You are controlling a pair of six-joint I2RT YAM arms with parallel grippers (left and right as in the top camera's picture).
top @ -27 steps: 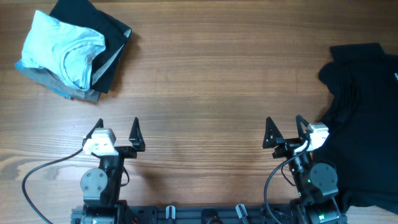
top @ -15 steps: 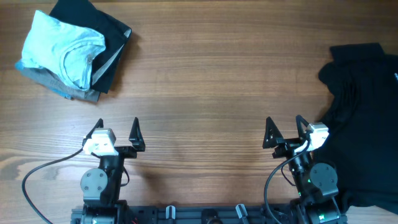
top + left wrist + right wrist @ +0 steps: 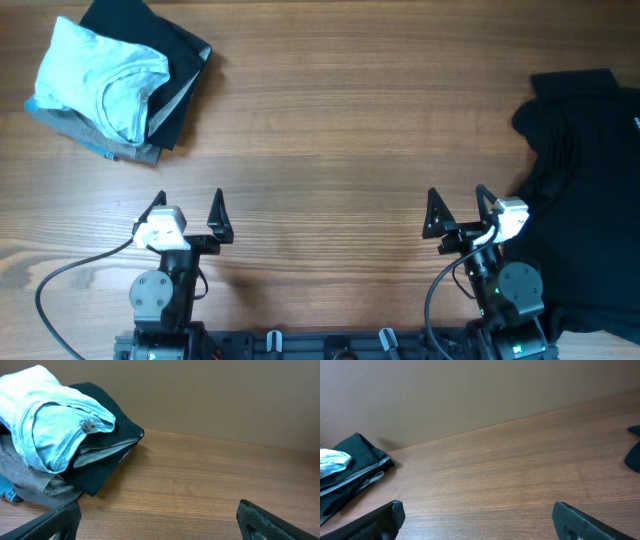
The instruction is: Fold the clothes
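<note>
No change from prior frames: left gripper (image 3: 189, 196) and right gripper (image 3: 457, 192) parked, jaws spread, empty. Black T-shirt (image 3: 580, 180) crumpled far right, just beside right gripper; folding not started

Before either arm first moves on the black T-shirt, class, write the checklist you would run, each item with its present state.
1. Left hand open, empty: ok.
2. Right hand open, empty: ok.
3. Black T-shirt lying flat: not ok, bunched in folds.
4. Whole T-shirt in overhead view: not ok, it runs past the frame's edge.
5. Folded pile apart from the T-shirt: ok, far left corner.
</note>
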